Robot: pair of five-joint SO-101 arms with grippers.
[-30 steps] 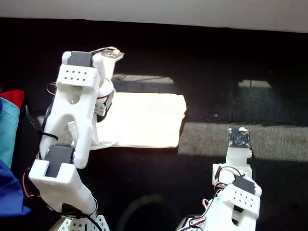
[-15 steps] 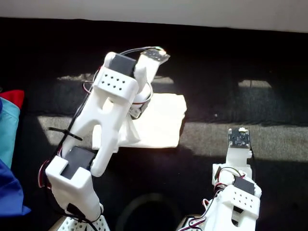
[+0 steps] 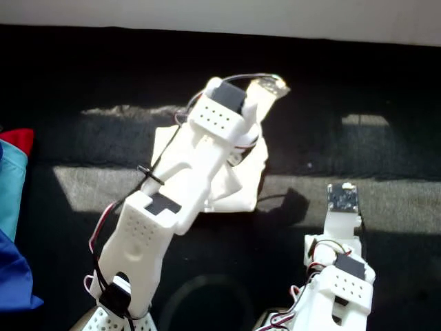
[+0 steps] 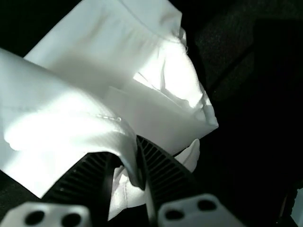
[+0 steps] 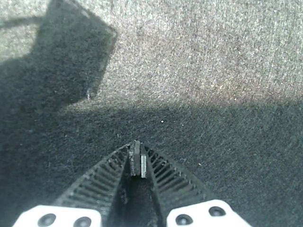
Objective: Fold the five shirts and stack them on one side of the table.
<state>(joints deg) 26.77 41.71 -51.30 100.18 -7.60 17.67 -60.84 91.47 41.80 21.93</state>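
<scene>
A white shirt (image 3: 244, 189) lies bunched near the middle of the black table (image 3: 358, 83), partly hidden under the left arm (image 3: 200, 165). In the left wrist view, my left gripper (image 4: 129, 155) is shut on a fold of the white shirt (image 4: 94, 71), and the held edge is lifted over the rest of the cloth. My right gripper (image 5: 137, 160) is shut on nothing and hovers low over bare dark cloth. The right arm (image 3: 341, 276) sits at the front right, apart from the shirt.
Other shirts are piled at the left edge: a red one (image 3: 21, 138), a teal one (image 3: 10, 186) and a blue one (image 3: 14, 276). Sunlit bands cross the table. A pale strip (image 3: 275, 14) borders the far edge. Bare table lies to the right.
The left arm has swung to the right across the table, carrying the white shirt's left edge over the rest of it, so the shirt now looks narrower and bunched. The right arm has stayed still.
</scene>
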